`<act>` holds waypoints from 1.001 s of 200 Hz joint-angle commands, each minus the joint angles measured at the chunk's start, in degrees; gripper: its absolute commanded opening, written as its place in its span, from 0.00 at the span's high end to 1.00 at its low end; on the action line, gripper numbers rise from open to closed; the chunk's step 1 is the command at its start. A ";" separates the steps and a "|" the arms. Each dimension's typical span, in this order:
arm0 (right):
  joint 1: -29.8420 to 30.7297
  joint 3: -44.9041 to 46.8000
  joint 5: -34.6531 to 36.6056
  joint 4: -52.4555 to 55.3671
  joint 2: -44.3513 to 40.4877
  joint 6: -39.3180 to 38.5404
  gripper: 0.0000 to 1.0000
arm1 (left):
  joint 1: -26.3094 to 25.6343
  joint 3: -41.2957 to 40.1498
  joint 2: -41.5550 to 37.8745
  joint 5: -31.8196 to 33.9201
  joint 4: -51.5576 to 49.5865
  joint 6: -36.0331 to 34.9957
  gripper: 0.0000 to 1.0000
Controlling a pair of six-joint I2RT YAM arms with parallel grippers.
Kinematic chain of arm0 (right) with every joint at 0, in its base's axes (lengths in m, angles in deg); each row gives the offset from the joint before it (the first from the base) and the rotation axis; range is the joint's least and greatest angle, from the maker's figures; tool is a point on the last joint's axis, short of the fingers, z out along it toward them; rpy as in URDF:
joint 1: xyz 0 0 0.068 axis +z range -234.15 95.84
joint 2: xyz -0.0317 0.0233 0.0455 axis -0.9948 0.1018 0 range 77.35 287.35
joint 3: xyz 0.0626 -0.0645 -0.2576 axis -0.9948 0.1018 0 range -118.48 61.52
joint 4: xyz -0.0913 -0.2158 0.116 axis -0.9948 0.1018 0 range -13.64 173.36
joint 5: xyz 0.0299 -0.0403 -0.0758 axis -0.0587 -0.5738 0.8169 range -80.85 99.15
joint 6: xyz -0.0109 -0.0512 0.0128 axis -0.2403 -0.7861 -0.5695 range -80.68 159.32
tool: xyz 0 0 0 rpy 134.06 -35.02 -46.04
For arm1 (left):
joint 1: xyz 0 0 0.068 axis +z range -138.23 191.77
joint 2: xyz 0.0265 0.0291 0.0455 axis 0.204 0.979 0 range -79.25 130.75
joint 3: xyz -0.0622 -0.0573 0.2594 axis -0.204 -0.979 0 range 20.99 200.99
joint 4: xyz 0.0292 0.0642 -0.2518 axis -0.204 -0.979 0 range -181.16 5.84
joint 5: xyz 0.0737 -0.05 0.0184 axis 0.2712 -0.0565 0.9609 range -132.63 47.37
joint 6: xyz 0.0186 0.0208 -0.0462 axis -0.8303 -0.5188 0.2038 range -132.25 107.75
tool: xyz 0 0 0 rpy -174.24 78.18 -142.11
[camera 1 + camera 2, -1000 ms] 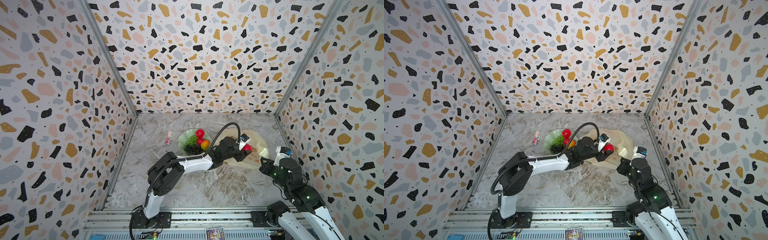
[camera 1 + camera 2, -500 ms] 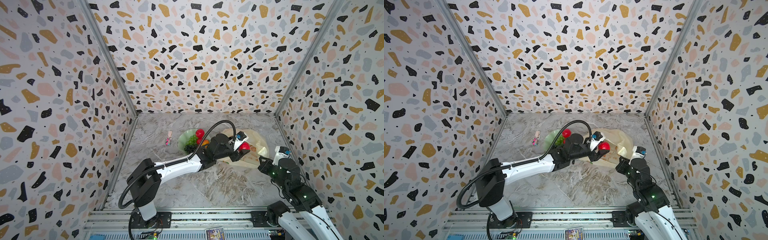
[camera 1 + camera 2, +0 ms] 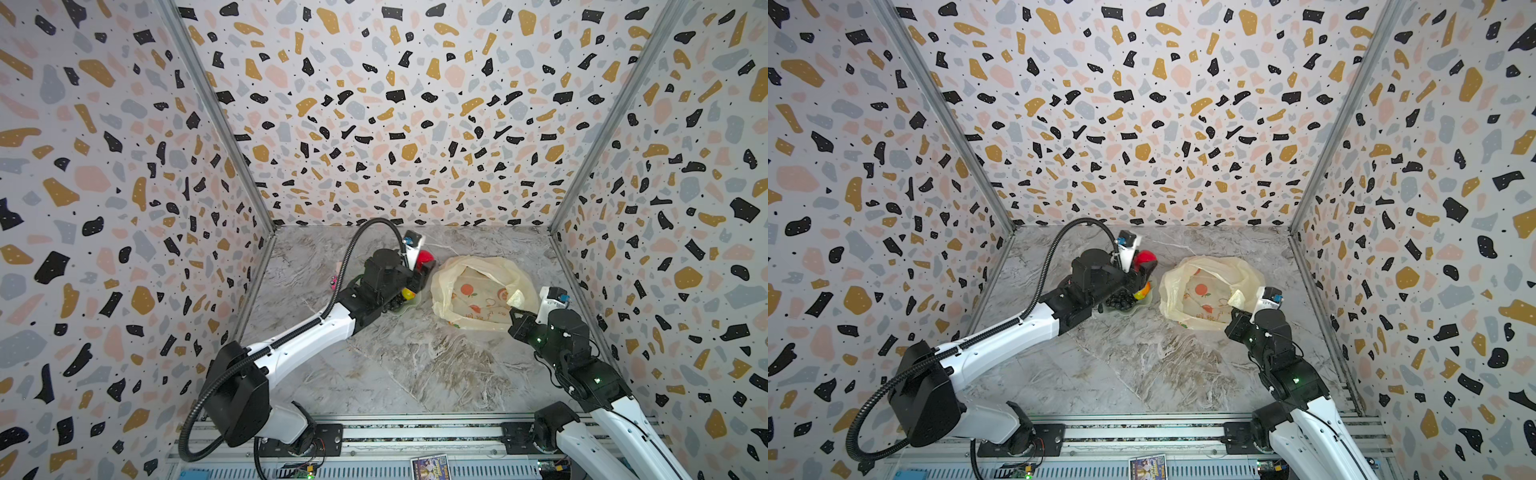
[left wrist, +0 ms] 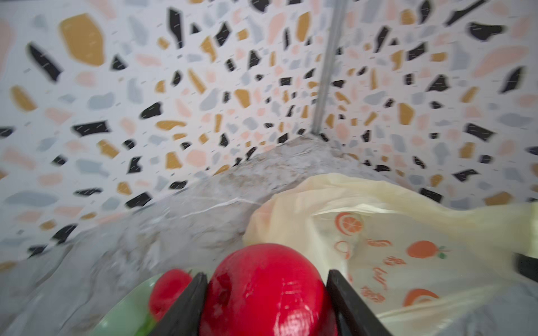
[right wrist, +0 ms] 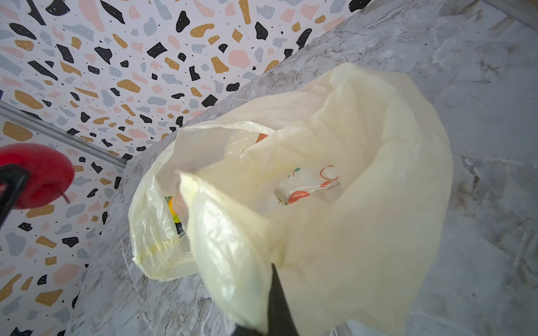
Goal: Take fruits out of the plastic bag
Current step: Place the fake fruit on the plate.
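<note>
One red apple [image 4: 262, 291] is clamped in the left gripper [image 4: 266, 277], jaws spread, shifted from over the one plastic bag [image 3: 478, 291] to above the one plate [image 4: 122, 314]. The bag rim is pinched in the closed right gripper [image 3: 516, 312].

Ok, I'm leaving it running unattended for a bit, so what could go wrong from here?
The round red apple is clamped in the left fingers near the pale green plate, which already holds a second red apple; dropped onto it, it may roll off or knock fruit out. The right fingers pinch only thin film of the pale-yellow plastic bag, which might slip free or tear.
</note>
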 commanded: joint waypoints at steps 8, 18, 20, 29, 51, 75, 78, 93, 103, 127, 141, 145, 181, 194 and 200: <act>0.35 -0.37 -0.78 -1.55 -0.18 -0.92 1.00 | 9.61 0.96 5.07 3.28 -7.27 9.13 0.70; 0.42 -0.43 -0.99 -1.44 -0.36 -0.87 1.00 | 12.07 1.71 7.20 2.24 -7.63 9.74 0.69; 0.37 -0.38 -0.95 -1.40 -0.40 -0.87 1.00 | 12.37 1.75 7.65 2.06 -7.59 9.90 0.69; 0.44 -0.38 -0.87 -1.23 -0.64 -0.87 1.00 | 13.89 2.68 9.64 1.73 -7.99 10.38 0.68; 0.39 -0.39 -0.69 -0.69 -1.31 -0.83 1.00 | 15.67 5.57 14.76 3.40 -10.06 10.08 0.68; 0.52 -0.40 -0.44 0.05 -2.15 -0.61 1.00 | 16.89 8.33 19.40 4.60 -12.20 10.19 0.66; 0.51 -0.37 -0.47 0.17 -2.24 -0.61 1.00 | 17.01 8.59 19.83 4.54 -12.48 10.37 0.66; 0.52 -0.55 -0.18 1.05 -2.63 -0.61 1.00 | 17.05 9.22 21.09 3.67 -12.17 10.73 0.63; 0.46 -0.67 -0.13 1.45 -2.92 -0.61 1.00 | 17.05 9.26 21.50 2.82 -11.37 10.93 0.62; 0.48 -0.72 0.21 2.28 -3.51 -0.69 1.00 | 17.04 10.06 23.15 1.02 -10.90 10.87 0.57; 0.49 -0.72 0.30 2.52 -3.79 -0.69 1.00 | 17.13 11.03 24.58 0.26 -11.46 10.87 0.57; 0.46 -0.74 0.32 2.57 -3.83 -0.69 1.00 | 17.05 11.31 25.01 -0.09 -11.54 10.91 0.57; 0.52 -0.71 0.39 3.07 -4.28 -0.78 1.00 | 16.85 13.46 27.49 -1.34 -12.74 11.40 0.49; 0.49 -0.76 0.56 3.30 -4.54 -0.78 1.00 | 16.70 13.77 27.55 -0.76 -13.18 11.35 0.39; 0.52 -0.77 0.56 3.44 -4.66 -0.78 1.00 | 16.70 13.75 27.46 -0.52 -13.21 11.28 0.36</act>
